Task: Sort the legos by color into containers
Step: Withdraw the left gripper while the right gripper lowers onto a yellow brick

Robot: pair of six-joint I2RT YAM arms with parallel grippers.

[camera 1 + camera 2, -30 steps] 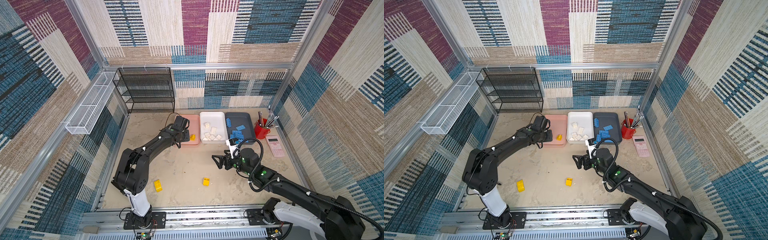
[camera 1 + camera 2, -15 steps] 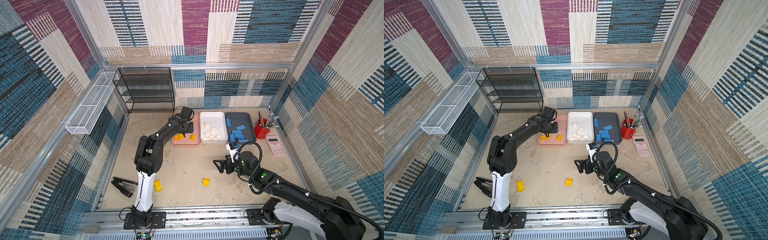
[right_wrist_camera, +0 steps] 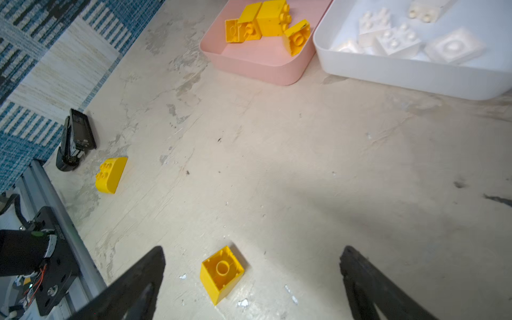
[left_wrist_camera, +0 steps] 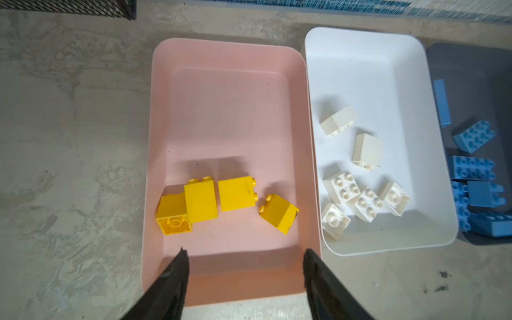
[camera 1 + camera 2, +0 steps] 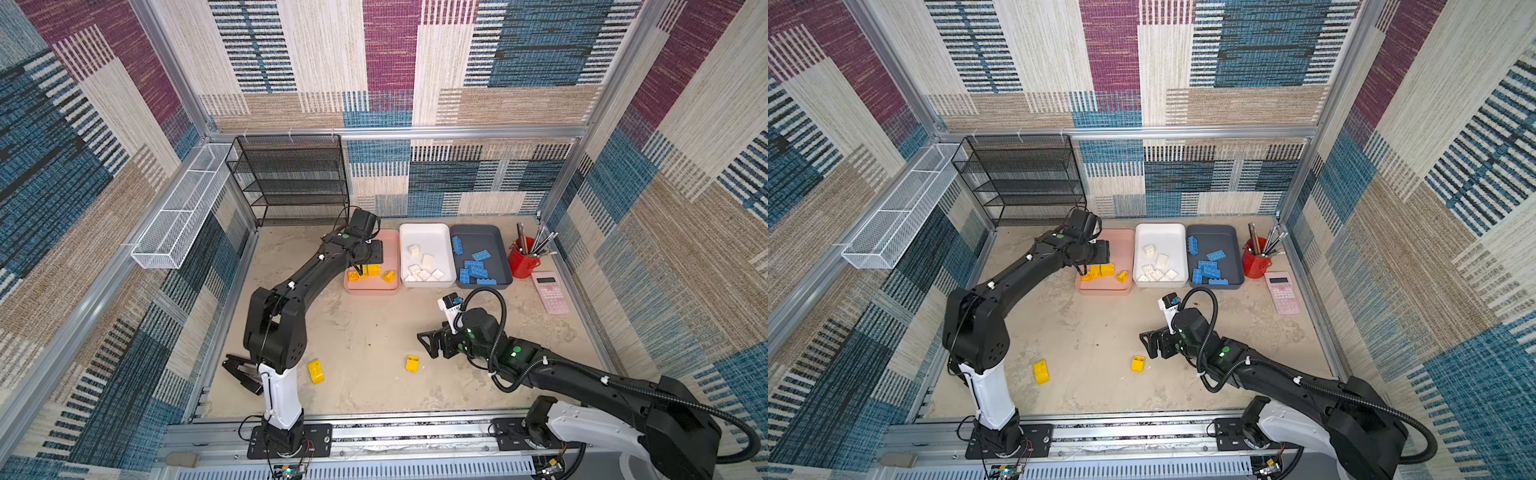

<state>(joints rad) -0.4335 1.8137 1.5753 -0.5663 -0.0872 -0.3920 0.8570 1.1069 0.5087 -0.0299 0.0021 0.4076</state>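
Brick (image 3: 222, 274) apparently just ahead of right fingers (image 3: 141, 279)

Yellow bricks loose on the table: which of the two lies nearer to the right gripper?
The square yellow brick, lying hollow side up just before the open right gripper. The longer rounded brick lies far off, near the left arm's base.

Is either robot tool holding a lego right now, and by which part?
No, nothing is held. The left tool is open and empty above the pink tray; the right tool is open near a yellow brick, not touching it.
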